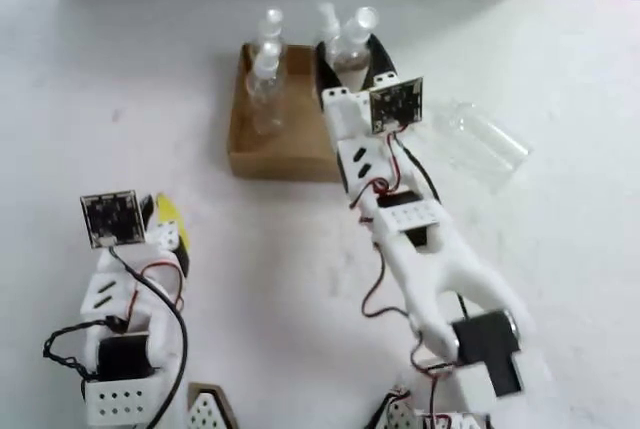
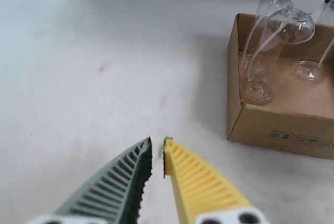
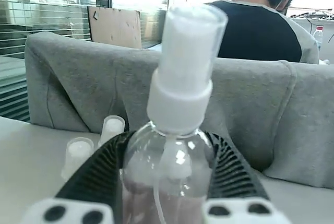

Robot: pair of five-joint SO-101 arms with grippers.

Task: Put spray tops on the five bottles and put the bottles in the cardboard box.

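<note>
Clamped between the black fingers of the right tool, a clear bottle stands upright with a white spray top fitted on its neck. The fingers press on both sides of its rounded shoulder. Just past 1 finger, lower than that top, sit 2 more white caps, and a grey sofa runs across behind them.

From the high view, the right tool sits at the far corner of the cardboard box, on the side away from the left arm. Whether the held bottle is over the box's inside or just outside its wall cannot be told from here. Inside the box, beside this tool on the side toward the left arm, 3 standing bottles carry white tops.

On the tool's other side, apart from the box, a loose bottle lies on its side on the white tabletop.

Well back from the box, the left tool hangs low over the tabletop, its grey and yellow fingers drawn together to a thin slit and gripping nothing. Ahead of it and off to the yellow finger's side stands the box, with the round bases of the 3 bottles resting on its floor.
</note>
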